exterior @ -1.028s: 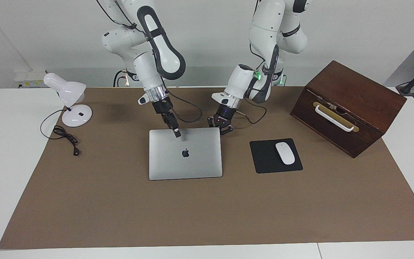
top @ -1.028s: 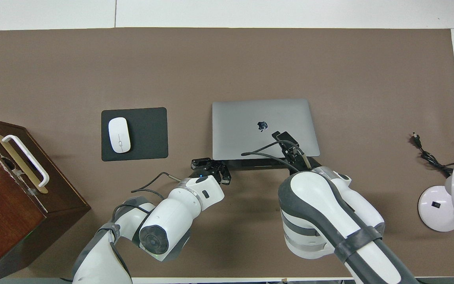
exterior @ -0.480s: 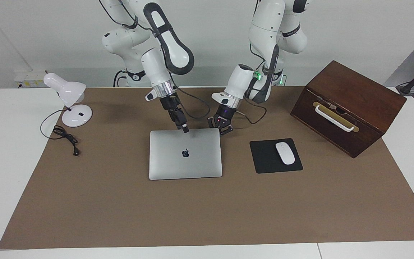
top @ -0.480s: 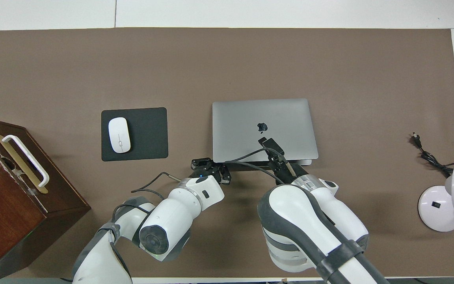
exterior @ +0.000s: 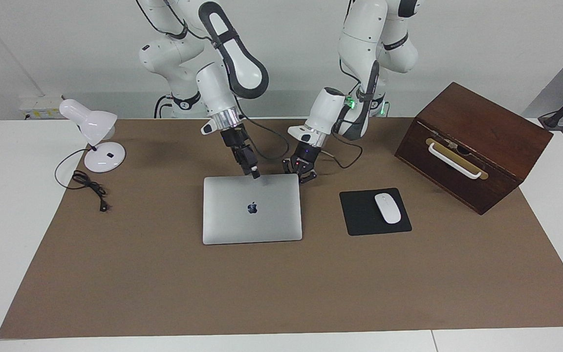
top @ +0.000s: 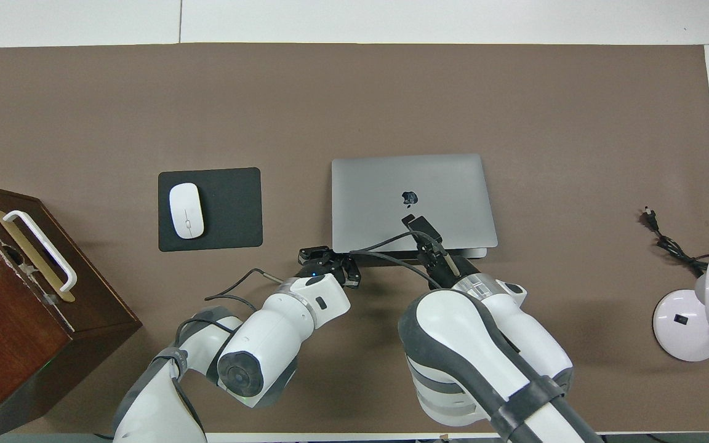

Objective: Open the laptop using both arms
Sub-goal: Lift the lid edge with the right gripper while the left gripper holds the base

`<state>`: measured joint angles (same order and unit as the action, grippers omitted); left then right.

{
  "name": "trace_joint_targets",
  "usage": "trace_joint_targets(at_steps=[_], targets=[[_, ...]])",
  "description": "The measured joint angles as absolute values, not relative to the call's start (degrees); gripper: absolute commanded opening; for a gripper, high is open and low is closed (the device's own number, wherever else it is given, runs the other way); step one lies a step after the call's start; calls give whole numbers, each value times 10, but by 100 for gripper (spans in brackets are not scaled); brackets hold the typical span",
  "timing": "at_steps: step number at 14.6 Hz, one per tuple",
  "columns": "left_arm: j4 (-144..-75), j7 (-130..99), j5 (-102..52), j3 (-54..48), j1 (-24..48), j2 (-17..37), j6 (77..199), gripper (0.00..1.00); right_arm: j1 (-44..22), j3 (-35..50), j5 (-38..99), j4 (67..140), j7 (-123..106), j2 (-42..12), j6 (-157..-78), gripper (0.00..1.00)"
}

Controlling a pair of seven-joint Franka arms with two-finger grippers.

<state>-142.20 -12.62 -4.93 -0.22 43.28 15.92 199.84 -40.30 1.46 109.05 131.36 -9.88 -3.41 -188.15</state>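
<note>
The laptop (exterior: 252,209) lies partly open at the frame's centre on the counter (exterior: 164,274). The right tool (exterior: 254,173), fingers spread, tips at its upper edge. The left tool (exterior: 300,170), fingers spread, sits empty beside the laptop's upper right corner

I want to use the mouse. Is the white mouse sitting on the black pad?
Touching. The overhead view shows the white mouse lying wholly inside the black pad, with no gap or shadow under it; the facing view agrees.
</note>
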Motion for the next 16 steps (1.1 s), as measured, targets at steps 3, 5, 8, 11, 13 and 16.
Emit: trace_joint_targets(at_steps=[3, 5, 8, 11, 13, 16], targets=[[-1422, -126, -49, -2, 433, 159, 1998, 0, -407, 15, 1099, 1314, -99, -35, -1887, 100], [-1422, -126, -49, -2, 433, 159, 1999, 0, -411, 15, 1103, 1314, -99, -35, -1895, 100], [-1422, -126, -49, -2, 433, 159, 1999, 0, -408, 13, 1103, 1314, -99, -37, -1895, 100], [-1422, -126, -49, -2, 433, 160, 1999, 0, -397, 11, 1103, 1314, -105, -38, -1895, 100], [-1422, -126, -49, -2, 433, 160, 1999, 0, -386, 11, 1103, 1314, -110, -38, -1893, 100], [-1422, -126, -49, -2, 433, 160, 1999, 0, -371, 11, 1103, 1314, -119, -38, -1886, 100]])
